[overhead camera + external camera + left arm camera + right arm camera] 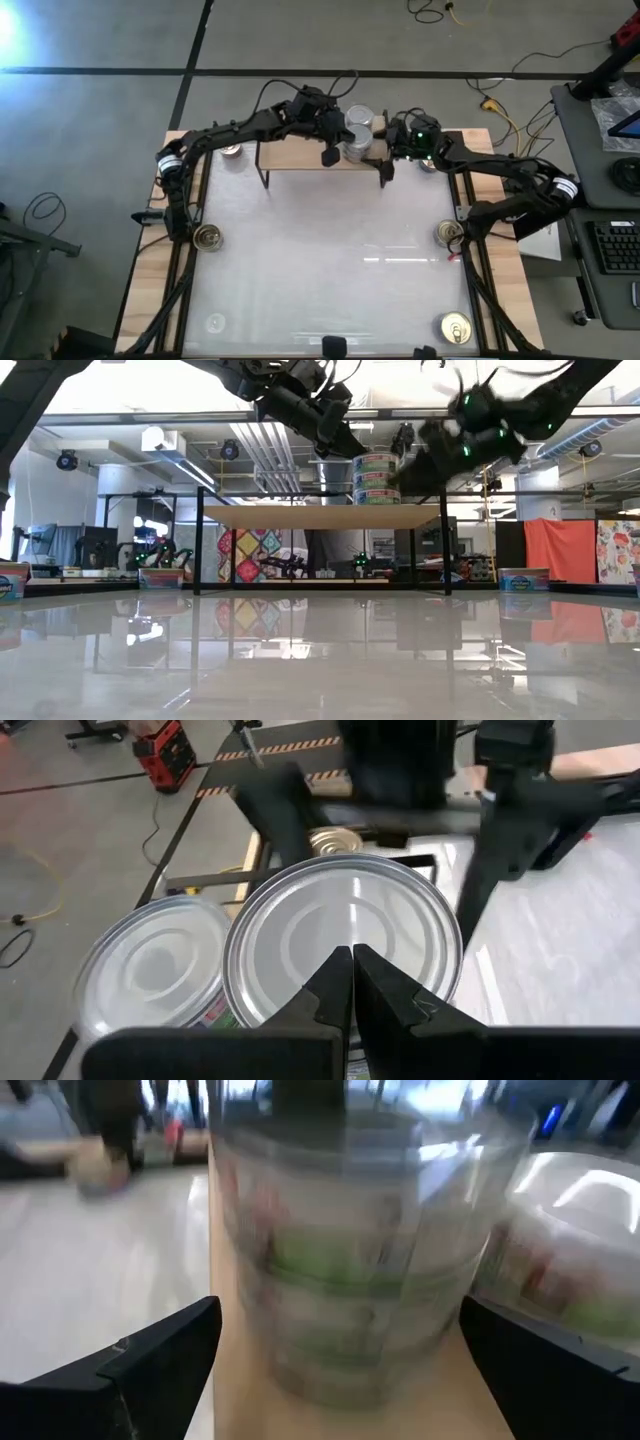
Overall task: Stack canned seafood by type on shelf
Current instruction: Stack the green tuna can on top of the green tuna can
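a stack of silver tins (pixel 376 478) stands on the shelf (pixel 320 516). the left pincer (pixel 352 982), clenched empty, hovers over its lid; the right pincer (pixel 340 1345), spread wide, flanks the stack. a nudge from either could topple it.
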`<control>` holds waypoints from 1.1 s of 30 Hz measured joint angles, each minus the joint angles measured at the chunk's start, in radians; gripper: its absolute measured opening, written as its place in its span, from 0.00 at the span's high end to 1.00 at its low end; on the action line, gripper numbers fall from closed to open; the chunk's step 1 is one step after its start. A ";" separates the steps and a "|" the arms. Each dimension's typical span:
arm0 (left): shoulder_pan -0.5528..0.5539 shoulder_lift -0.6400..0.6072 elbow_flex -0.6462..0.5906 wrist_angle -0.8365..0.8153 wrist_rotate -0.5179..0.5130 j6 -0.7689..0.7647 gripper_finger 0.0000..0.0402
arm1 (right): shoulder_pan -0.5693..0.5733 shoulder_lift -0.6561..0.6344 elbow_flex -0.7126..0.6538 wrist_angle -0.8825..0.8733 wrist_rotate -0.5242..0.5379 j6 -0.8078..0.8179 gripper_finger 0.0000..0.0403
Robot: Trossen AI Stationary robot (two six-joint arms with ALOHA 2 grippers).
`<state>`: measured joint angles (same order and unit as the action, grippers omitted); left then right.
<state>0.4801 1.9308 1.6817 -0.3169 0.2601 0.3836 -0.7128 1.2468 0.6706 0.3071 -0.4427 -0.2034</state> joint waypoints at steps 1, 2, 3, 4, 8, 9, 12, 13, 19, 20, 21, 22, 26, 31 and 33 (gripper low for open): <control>0.001 0.000 0.000 -0.004 -0.005 0.000 1.00 | -0.004 0.002 0.003 0.012 -0.003 -0.004 0.01; 0.001 0.000 0.000 -0.006 -0.007 0.000 1.00 | -0.006 0.001 0.006 0.011 0.005 -0.006 0.01; 0.002 0.000 0.000 -0.005 -0.006 0.000 1.00 | -0.005 -0.002 0.003 -0.010 0.003 -0.014 0.01; 0.002 0.000 0.000 -0.006 -0.007 0.000 1.00 | -0.008 -0.003 0.001 -0.011 0.001 -0.022 0.01; 0.001 0.000 0.000 -0.006 -0.006 0.000 1.00 | -0.008 -0.023 0.003 -0.011 0.005 -0.018 0.01; 0.001 0.000 0.000 -0.006 -0.005 0.000 1.00 | -0.008 -0.028 0.003 -0.009 0.005 -0.018 0.01; 0.001 0.000 0.000 -0.004 -0.001 0.000 1.00 | -0.008 -0.051 0.003 -0.012 0.016 -0.019 0.01; 0.001 0.000 0.000 -0.003 -0.001 0.000 1.00 | -0.008 -0.062 0.004 -0.014 0.017 -0.020 0.01; -0.001 0.000 0.010 0.006 0.004 -0.003 1.00 | -0.008 -0.134 0.005 -0.048 0.026 -0.016 0.01; -0.002 0.001 0.015 0.008 0.005 -0.004 1.00 | -0.008 -0.147 0.006 -0.057 0.032 -0.017 0.01; -0.002 0.002 0.021 0.007 0.005 -0.004 1.00 | -0.008 -0.160 0.006 -0.068 0.043 -0.017 0.01; -0.004 0.002 0.028 0.005 0.004 -0.007 1.00 | -0.008 -0.175 0.006 -0.083 0.055 -0.018 0.01; -0.007 0.006 0.064 -0.020 0.004 -0.010 1.00 | -0.007 -0.226 0.006 -0.114 0.061 -0.017 0.01; -0.016 0.008 0.146 -0.124 0.000 -0.006 1.00 | -0.006 -0.285 0.006 -0.139 0.073 -0.015 0.01; -0.019 0.004 0.187 -0.178 0.001 0.001 1.00 | -0.005 -0.304 0.007 -0.142 0.076 -0.014 0.01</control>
<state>0.4607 1.9345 1.8688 -0.4945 0.2613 0.3848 -0.7173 0.9429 0.6775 0.1648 -0.3666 -0.2174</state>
